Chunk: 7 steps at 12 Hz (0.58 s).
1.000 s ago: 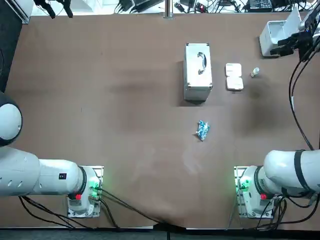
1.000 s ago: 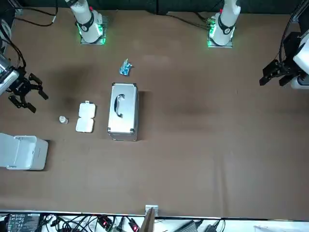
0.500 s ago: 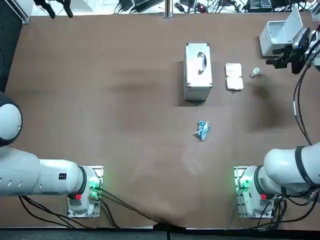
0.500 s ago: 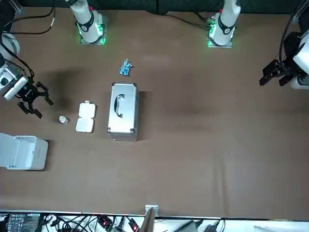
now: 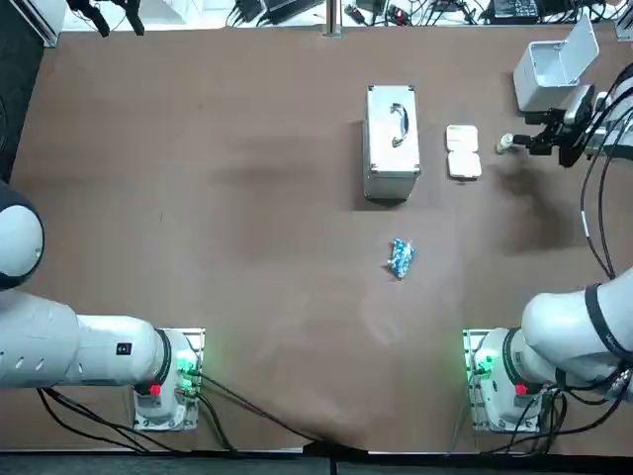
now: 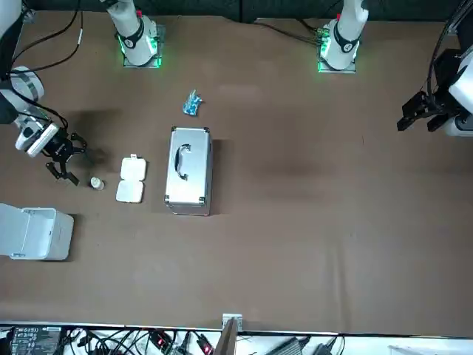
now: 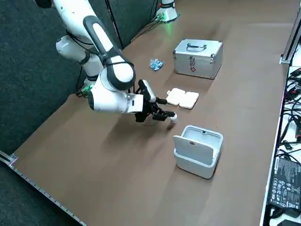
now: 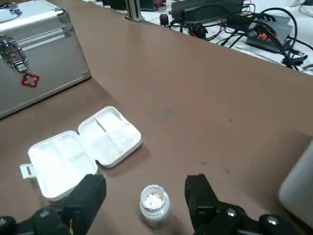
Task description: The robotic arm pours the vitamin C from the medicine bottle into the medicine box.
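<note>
Notes from the overhead camera first. Medicine bottle (image 5: 505, 143) upright on the table (image 5: 247, 198), just beside the medicine box (image 5: 463, 151), on the side away from the silver case (image 5: 392, 139). Right gripper (image 5: 527, 142) just past the bottle from the box, spread wide, pointing at the bottle, not touching it. White bin (image 5: 550, 69) further out from the box, lid up. Blue packet (image 5: 400, 257) well apart from the box, toward the arm bases.

Front camera next. Same lineup: silver case (image 6: 189, 170) touching nothing, then medicine box (image 6: 131, 180) lying open in two flat halves, then medicine bottle (image 6: 96, 183), then right gripper (image 6: 76, 166) low over the table. Clear gap between box and bottle, smaller one between bottle and gripper.

Right side camera. Right gripper (image 7: 163, 109) down near table level, jaws apart, medicine bottle (image 7: 173, 117) right at the tips, on the far side of them from the arm. Medicine box (image 7: 183, 98) just beyond the bottle, white bin (image 7: 200, 150) near it on the other side.

Wrist camera, best look by far. Fingers (image 8: 90, 196) wide apart, nothing clamped. Medicine bottle (image 8: 154, 203) lined up with the gap, uncapped, white tablets showing inside. Medicine box (image 8: 85, 149) near the bottle, compartments facing up, silver case (image 8: 34, 54) behind the box.
</note>
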### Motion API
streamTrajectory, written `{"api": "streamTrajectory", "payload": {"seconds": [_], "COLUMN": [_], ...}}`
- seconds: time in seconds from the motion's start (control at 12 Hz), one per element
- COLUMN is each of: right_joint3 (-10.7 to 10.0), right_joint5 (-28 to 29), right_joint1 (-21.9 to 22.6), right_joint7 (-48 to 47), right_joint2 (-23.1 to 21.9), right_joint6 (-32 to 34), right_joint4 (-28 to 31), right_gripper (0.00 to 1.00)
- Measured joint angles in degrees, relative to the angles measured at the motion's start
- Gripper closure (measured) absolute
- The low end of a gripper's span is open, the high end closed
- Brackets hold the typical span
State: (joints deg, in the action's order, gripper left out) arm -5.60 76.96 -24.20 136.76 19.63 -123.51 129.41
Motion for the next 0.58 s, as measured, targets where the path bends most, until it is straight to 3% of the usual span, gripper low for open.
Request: {"api": "streamTrajectory", "payload": {"seconds": [0.58], "right_joint3": [-0.36], "right_joint5": [3.86], "right_joint1": [-0.54], "right_joint7": [6.82], "right_joint2": [3.27], "right_joint6": [2.62], "right_joint4": [-1.03], "right_gripper": [0.0]}}
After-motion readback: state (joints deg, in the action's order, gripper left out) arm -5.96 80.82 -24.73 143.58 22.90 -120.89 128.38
